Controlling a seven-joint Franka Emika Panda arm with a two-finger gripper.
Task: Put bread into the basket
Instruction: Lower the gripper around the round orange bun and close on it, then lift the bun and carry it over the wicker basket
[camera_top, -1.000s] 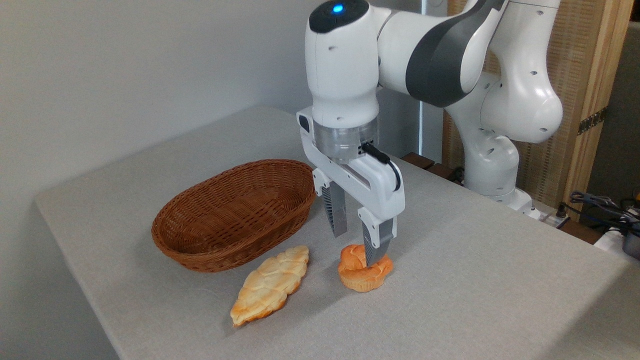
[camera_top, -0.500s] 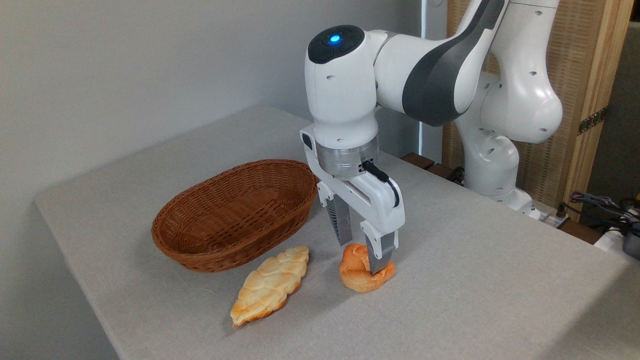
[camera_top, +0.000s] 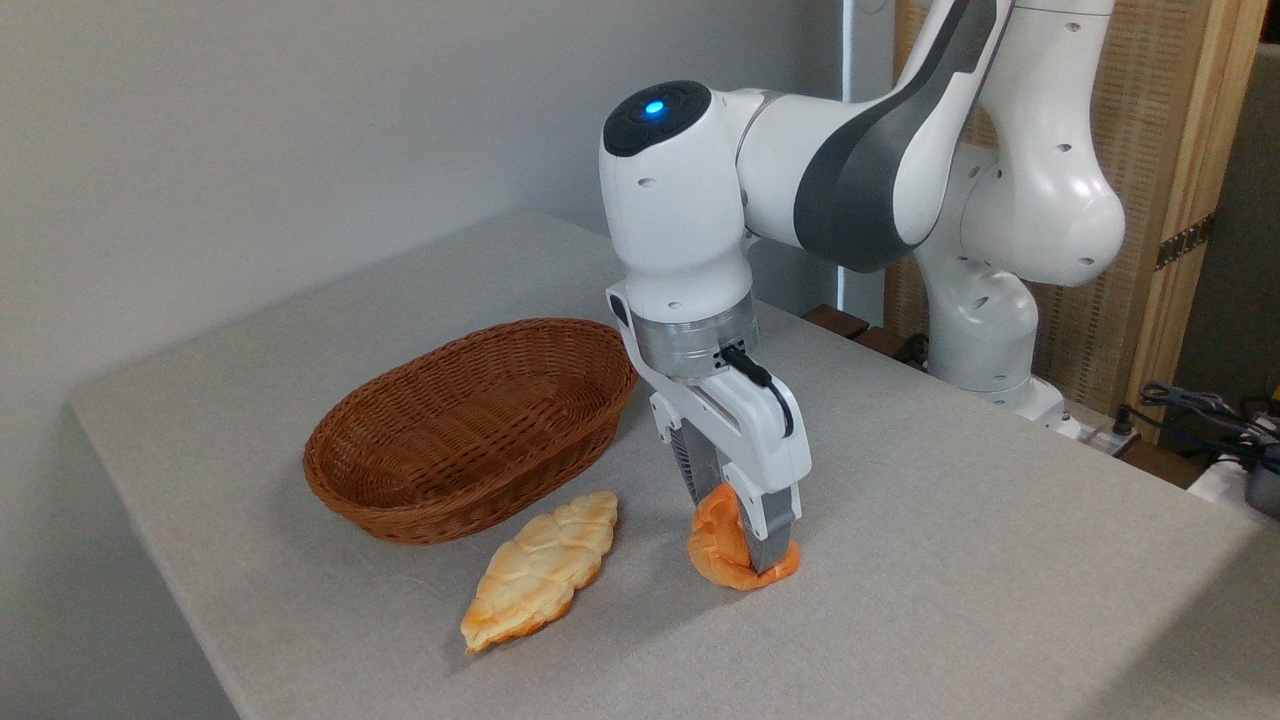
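My pincer (camera_top: 738, 520) is starting to close on the little orange bread (camera_top: 722, 548), one finger on each side, and the bread looks squished. The bread sits on the gray table (camera_top: 950, 560), right of the long pale loaf (camera_top: 540, 570). The brown basket (camera_top: 470, 425) is to the left, apart from the bread.

White arm (camera_top: 700, 200), grey joint covers

I have one fixed camera, set above the table's (camera_top: 950, 560) front corner, looking down and across at close range toward the arm's (camera_top: 860, 150) base and the back wall (camera_top: 250, 130).
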